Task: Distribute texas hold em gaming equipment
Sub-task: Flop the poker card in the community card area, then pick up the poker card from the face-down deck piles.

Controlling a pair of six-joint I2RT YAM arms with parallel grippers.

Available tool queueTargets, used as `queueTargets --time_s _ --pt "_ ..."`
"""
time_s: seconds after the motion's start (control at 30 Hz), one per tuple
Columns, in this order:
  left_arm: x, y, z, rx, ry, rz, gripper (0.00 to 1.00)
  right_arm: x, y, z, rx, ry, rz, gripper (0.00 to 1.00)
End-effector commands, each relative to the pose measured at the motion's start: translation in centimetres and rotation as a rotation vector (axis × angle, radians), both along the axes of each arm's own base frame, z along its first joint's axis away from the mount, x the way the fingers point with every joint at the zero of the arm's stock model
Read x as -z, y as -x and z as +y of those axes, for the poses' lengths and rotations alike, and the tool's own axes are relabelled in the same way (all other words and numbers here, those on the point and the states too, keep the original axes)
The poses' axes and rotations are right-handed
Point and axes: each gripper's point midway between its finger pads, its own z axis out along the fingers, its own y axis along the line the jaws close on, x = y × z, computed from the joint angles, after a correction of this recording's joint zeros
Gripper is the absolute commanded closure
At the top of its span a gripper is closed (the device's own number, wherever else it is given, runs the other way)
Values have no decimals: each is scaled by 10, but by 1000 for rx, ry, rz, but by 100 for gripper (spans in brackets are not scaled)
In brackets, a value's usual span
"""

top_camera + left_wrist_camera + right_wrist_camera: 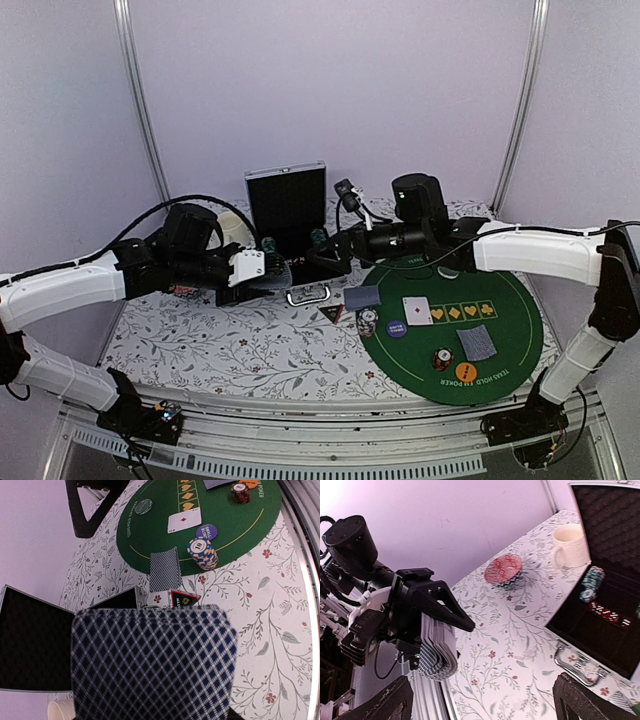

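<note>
Left pincer (442, 645) clamps the deck of blue-backed cards (150, 665) above the desk (200, 350). From 3 o'clock the right pincer (487, 698) faces it, spread wide. I judge that dealing is in hand, and next I must pinch only one card.

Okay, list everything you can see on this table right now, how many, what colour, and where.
Poker mat: one, green, right side.
Case: one, black, open, back centre.
Mug: one, cream, left of case.
Bowl: one, red-patterned, near mug.
Card piles: two, blue-backed, mat's left edge and near side.
Face-up card: one, white, mid-mat.
Chip stacks: three, striped, on mat.
Button discs: two, purple and orange, on mat.
Triangular marker: one, dark, beside mat.
Deck: one, blue-checked, held left of case.
Left gripper: shut on deck.
Right gripper: open, near case.
</note>
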Motion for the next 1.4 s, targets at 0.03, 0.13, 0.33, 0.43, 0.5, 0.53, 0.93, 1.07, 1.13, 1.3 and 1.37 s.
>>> queueTargets --time_s 0.03,0.13,0.33,0.43,0.5,0.53,0.93,1.07,1.13,1.3,1.37 --pt "-10 3 -5 25 30 -23 55 -17 19 41 -134 -138 48 1" --pt "-10 3 -6 27 31 -22 55 -4 23 53 -146 -120 62 1" --pt "-10 4 -6 32 34 -17 55 8 23 76 -170 -116 68 1" --pt "-10 4 -6 30 32 -17 55 10 20 84 -177 -127 67 1" --pt "-11 4 -7 32 35 -16 55 15 15 88 -164 -115 74 1" --pt "-11 4 -6 32 36 -16 55 20 12 89 -148 -103 82 1" --pt "-11 5 -6 34 35 -16 57 49 -11 58 38 101 33 5" --pt "-10 4 -7 35 33 -14 58 42 -13 49 60 112 9 6" --pt "-11 4 -8 36 36 -12 58 40 -13 45 70 122 7 9" --pt "-15 6 -8 43 48 -20 59 45 -11 38 79 160 15 13" --pt "-15 6 -9 45 48 -16 59 43 -9 37 71 160 15 16"
